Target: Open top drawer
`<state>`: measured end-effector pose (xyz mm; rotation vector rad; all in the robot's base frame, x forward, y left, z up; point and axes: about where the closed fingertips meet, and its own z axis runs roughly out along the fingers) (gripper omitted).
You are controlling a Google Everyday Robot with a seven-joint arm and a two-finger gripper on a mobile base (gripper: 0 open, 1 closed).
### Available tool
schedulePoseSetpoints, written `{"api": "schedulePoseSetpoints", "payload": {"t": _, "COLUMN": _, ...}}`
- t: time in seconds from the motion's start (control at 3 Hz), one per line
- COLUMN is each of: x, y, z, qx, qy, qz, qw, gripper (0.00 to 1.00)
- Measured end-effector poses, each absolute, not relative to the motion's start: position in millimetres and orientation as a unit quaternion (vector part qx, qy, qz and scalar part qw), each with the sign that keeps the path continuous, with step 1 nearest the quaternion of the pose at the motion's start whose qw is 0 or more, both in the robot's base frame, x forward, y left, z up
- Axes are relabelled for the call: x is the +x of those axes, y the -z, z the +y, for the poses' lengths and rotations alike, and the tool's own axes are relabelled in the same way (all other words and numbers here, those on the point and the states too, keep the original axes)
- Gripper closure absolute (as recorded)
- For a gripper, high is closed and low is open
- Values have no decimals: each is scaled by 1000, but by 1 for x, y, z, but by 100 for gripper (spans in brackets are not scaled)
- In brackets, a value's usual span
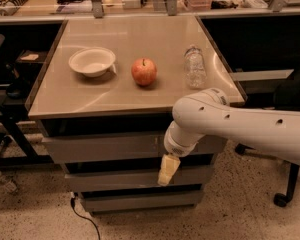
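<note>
Under the table top (65,98), directly below its front edge, sat the top drawer (105,146): widest grey front, no handle, pale scratches right of centre. It looked shut or very nearly so; no tray interior was showing.

- Gripper (167,170): pale yellow, hanging from the wrist of the white arm (240,124), which reached in from the right. It hung in front of the dark gap under the top drawer's lower edge, its tip over the middle drawer front (115,180). Spread or closed: could not tell. Contact with either front: could not tell.
- Likely reason for the low position: with no handle to grab, the underside lip of the drawer front was the only purchase, so the gripper probably had to come up behind that edge before pulling outward.
- On the table top, well apart from each other: white bowl (92,61) at left, red apple (144,71) at centre, clear water bottle (195,66) lying on its side at right. All sat above the drawer, so a jerky pull could shake them; the bottle seemed the likeliest to roll.
- Bottom drawer front (140,200): narrower and closed.
- Task judged barely begun.
</note>
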<state>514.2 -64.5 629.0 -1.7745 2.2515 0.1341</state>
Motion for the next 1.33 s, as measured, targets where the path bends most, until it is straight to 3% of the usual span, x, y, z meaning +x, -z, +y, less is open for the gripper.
{"api": "schedulePoseSetpoints", "payload": {"t": 1.33, "x": 457, "y": -681, "z": -106, "qx": -595, "qy": -78, "qz": 793, "qw": 106, "gripper": 0}}
